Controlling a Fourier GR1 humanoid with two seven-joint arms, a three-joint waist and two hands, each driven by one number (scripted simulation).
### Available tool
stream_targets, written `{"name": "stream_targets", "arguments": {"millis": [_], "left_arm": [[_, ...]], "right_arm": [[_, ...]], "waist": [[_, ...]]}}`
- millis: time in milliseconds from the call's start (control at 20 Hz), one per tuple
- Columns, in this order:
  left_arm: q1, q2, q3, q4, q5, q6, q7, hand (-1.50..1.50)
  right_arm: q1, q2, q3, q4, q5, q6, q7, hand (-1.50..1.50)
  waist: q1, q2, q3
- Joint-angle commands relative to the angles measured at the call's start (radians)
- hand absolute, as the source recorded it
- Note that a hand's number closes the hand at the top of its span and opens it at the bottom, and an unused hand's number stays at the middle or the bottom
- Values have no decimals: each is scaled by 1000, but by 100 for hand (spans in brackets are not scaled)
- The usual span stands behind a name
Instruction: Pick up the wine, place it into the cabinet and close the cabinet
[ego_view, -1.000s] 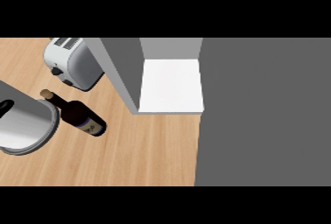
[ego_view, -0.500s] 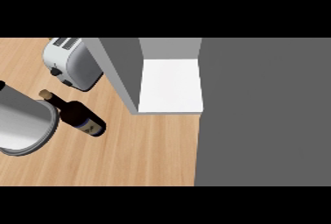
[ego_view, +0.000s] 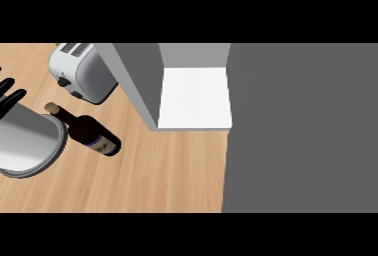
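Head view, landmark: we took the dark glass wine bottle (ego_view: 90, 134) with its tan cork stopper as our reference; it stood upright on the light wooden counter (ego_view: 162, 175), neck pointing up and to the left in the view.
Head view, task's thing: the wine bottle rested on the counter, not lifted; we saw nothing holding it.
Head view, metal object: a grey cylindrical object stood just left of the bottle, its rim close to the bottle's neck.
Head view, left hand: the black left hand (ego_view: 10, 96) showed up and to the left of the bottle's cork, at the view's left edge; we saw its fingers straight and spread, released, grasping nothing. We judged it was placed there to come at the bottle from the neck end.
Head view, right hand: we could not find it anywhere in the view.
Head view, toaster: a silver rounded toaster (ego_view: 81, 72) stood above the bottle, near but apart.
Head view, cabinet: a grey cabinet (ego_view: 136, 82) with a white shelf floor (ego_view: 193, 97) stood open to the right of the bottle; the broad grey panel (ego_view: 303, 130) farther right we took for its door, swung wide so the bottle could go in.
Head view, step in hand: we judged the pick-up not yet done, placing and closing still ahead.
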Motion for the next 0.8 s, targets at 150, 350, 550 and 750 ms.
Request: {"name": "stream_targets", "arguments": {"millis": [150,350,550,750], "left_arm": [[13,-69,-56,157,-137,-136,-86,-150],[6,-47,-21,260,-148,-216,-119,-150],[-18,-74,-37,319,-199,-246,-166,-150],[-35,-93,7,429,-347,-278,-313,-150]], "right_arm": [[2,-1,8,-167,-83,-23,114,-150],[-13,7,-25,-117,-79,-15,68,-150],[-6,13,-26,-105,-79,4,58,-150],[-31,-1,-33,-141,-100,-5,110,-150]], "waist": [[-5,0,-1],[0,1,0],[1,1,0],[-4,1,-1]]}}
